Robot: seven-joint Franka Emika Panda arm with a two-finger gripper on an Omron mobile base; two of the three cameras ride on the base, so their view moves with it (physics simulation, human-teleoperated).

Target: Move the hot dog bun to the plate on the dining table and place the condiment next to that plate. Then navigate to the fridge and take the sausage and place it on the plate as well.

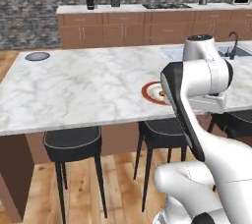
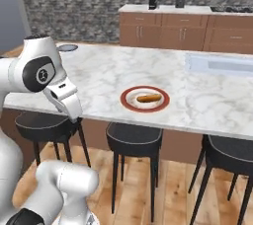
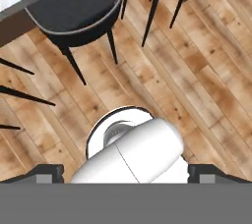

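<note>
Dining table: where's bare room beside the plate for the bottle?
The dining table is bare marble left of the plate, up to the grey dish. Also free between the plate and the sink. The plate itself holds the hot dog bun.

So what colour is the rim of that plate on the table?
Red-orange around a white middle; the plate shows best in the right base view.

Even, bright, shadowless rendered light around me. Soft sheen on white grey-veined marble dining table [image 1: 88, 88], no hard glare. Coarse, slightly soft pictures; warm plank wood floor [image 3: 206, 70] sharp under my hand.
</note>
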